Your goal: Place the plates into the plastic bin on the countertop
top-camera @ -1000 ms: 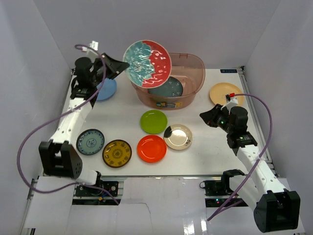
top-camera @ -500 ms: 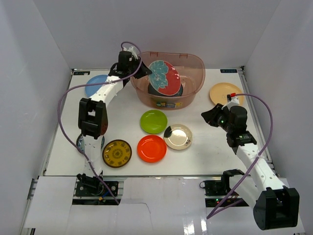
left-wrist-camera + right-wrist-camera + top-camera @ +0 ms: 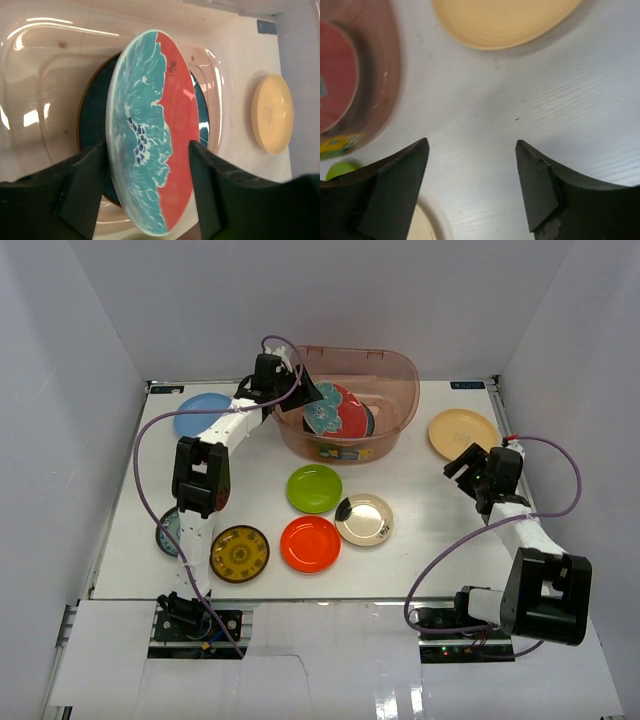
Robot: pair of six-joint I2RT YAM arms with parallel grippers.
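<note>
Nearest us, the right gripper (image 3: 471, 145) hangs spread and empty over the countertop (image 3: 560, 100), facing the pale orange plate (image 3: 505, 20), likely its next pick. Farther back we see the left gripper (image 3: 146, 146) at the rim of the plastic bin (image 3: 396, 370), presumably for a gentle drop. Its jaws are spread around the tilted red-and-teal plate (image 3: 150, 125), above the dark teal plate (image 3: 90, 125).

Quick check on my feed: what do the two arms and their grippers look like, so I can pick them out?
The arms match. The left arm and right arm have white links, boxy black joint housings and a looping purple cable. The left gripper and right gripper each have two broad matte black fingers with blunt wedge tips. No markings are legible.
</note>
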